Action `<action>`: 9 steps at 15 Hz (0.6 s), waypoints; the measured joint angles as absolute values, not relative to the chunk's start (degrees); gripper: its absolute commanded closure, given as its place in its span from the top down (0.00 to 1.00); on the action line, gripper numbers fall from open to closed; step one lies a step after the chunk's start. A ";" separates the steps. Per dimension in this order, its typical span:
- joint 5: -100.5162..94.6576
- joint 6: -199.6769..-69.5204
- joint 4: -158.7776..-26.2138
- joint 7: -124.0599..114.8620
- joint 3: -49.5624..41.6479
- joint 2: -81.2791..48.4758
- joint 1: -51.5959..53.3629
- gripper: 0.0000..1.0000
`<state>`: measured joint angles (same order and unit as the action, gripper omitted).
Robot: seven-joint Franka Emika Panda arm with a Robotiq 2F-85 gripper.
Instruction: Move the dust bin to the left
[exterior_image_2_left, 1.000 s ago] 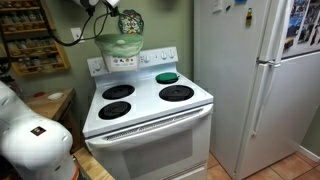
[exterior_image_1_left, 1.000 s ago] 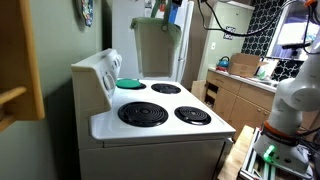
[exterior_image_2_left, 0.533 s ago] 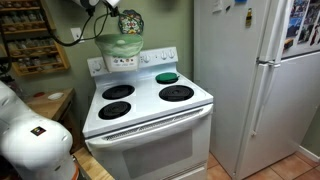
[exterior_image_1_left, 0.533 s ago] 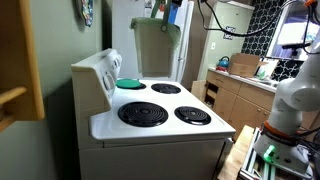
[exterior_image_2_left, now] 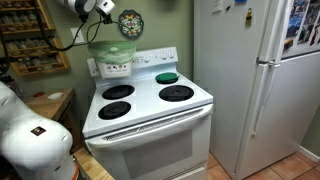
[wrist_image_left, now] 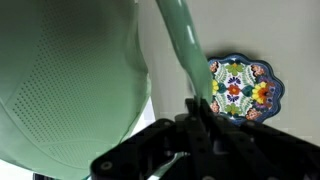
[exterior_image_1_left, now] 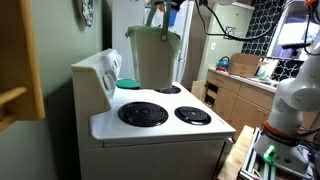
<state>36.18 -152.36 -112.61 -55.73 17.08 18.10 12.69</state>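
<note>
Wrist view: end effector [wrist_image_left: 203,110] pinches green handle [wrist_image_left: 180,40] of pale grey-white tapered plastic dust bin [wrist_image_left: 60,90], airborne over stove rear; lift apparently done, leftward set-down pending.

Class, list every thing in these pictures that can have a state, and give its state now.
dust bin: upright, lifted above the stove, gripped at its handle.
gripper: shut on the dust bin's handle.
teal dish: lying flat at the stove's rear.
oven door: closed.
fridge doors: closed.
front burners: bare, not glowing.
</note>
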 measured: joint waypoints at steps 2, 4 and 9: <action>36.00 -151.76 -114.26 -56.80 18.27 19.38 12.92 0.02; 35.96 -151.32 -116.22 -57.44 19.13 20.97 13.34 0.02; 35.76 -151.31 -122.75 -57.61 20.04 26.39 14.37 0.02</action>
<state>35.76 -151.31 -122.75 -57.61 20.04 26.39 14.37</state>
